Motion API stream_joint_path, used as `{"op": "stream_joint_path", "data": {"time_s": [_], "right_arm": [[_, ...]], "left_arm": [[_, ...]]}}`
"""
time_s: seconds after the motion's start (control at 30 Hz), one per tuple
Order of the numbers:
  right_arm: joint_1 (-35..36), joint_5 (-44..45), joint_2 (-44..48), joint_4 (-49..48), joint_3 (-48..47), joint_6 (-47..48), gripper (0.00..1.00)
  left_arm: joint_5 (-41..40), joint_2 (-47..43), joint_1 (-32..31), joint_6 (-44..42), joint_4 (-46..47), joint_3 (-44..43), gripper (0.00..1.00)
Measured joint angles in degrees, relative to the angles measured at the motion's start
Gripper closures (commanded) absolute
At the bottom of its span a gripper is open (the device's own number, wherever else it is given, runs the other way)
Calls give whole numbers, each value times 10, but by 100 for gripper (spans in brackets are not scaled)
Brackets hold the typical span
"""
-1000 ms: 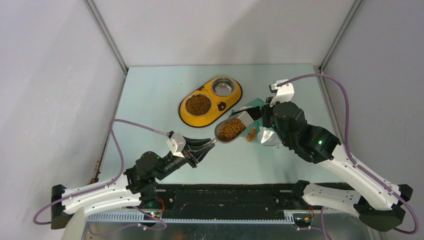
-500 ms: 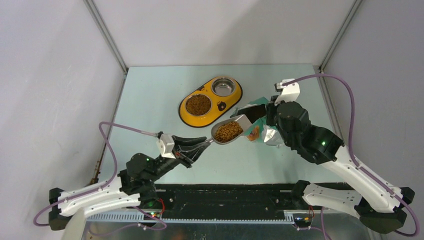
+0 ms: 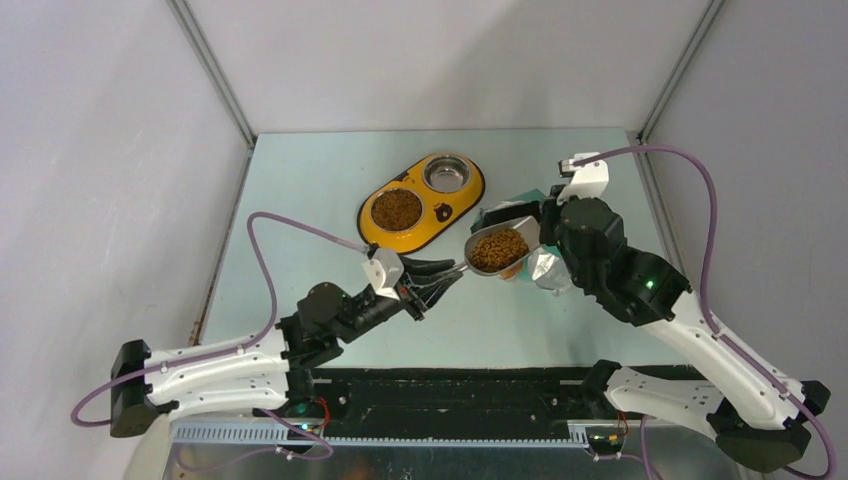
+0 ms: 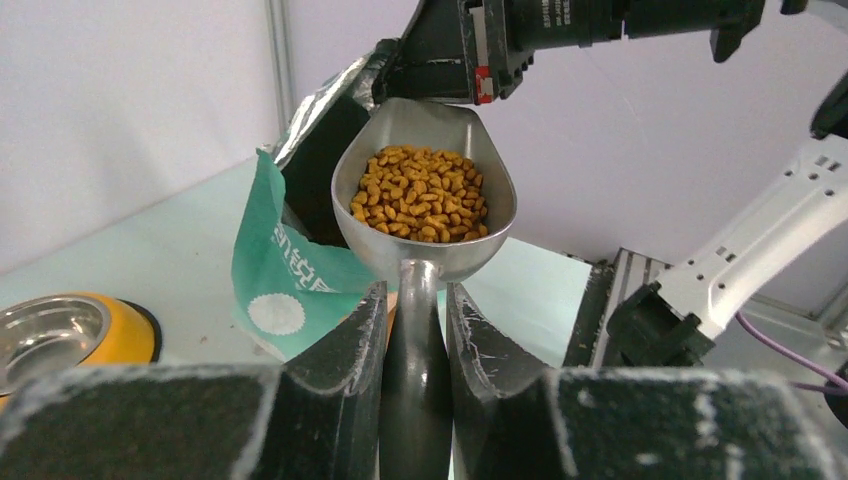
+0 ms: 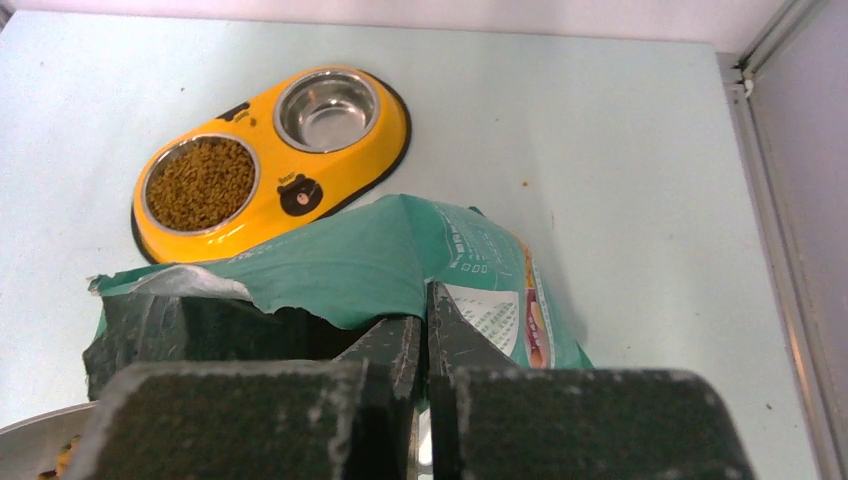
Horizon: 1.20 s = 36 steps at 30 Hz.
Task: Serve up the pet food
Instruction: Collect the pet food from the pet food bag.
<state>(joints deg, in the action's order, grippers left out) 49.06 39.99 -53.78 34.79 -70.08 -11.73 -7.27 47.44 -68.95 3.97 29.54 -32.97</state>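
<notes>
Beside bag [image 5: 400,250], left end effector [image 4: 415,300] tight on pet food [image 4: 420,195] scoop [image 4: 425,120]; right end effector [image 5: 425,330] tight on bag.

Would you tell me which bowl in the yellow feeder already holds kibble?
The nearer, left bowl; the far right bowl shows only bare steel.

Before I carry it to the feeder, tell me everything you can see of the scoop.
The scoop is shiny grey metal: a deep rounded bowl and a narrow handle. It holds a pile of pet food, roughly level, in the air by the open mouth of the teal bag. The left gripper clamps its handle; contact with the bag is unclear.
</notes>
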Motion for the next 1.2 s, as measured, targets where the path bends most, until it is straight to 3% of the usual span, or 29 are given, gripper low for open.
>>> {"op": "stream_joint_path", "data": {"time_s": [0.17, 0.47, 0.83, 1.2], "right_arm": [[-44, -4, -4, -13, -2, 4, 100], [-174, -115, -42, -7, -45, -18, 100], [-228, -177, -71, 21, -101, -30, 74], [-354, -277, -137, 54, -178, -35, 77]], "left_arm": [[-24, 46, -3, -13, 28, -29, 100], [-63, 130, 17, -20, 104, -66, 100], [-46, 196, 50, -8, 117, -122, 100], [-24, 285, 77, 16, 135, -198, 100]]}}
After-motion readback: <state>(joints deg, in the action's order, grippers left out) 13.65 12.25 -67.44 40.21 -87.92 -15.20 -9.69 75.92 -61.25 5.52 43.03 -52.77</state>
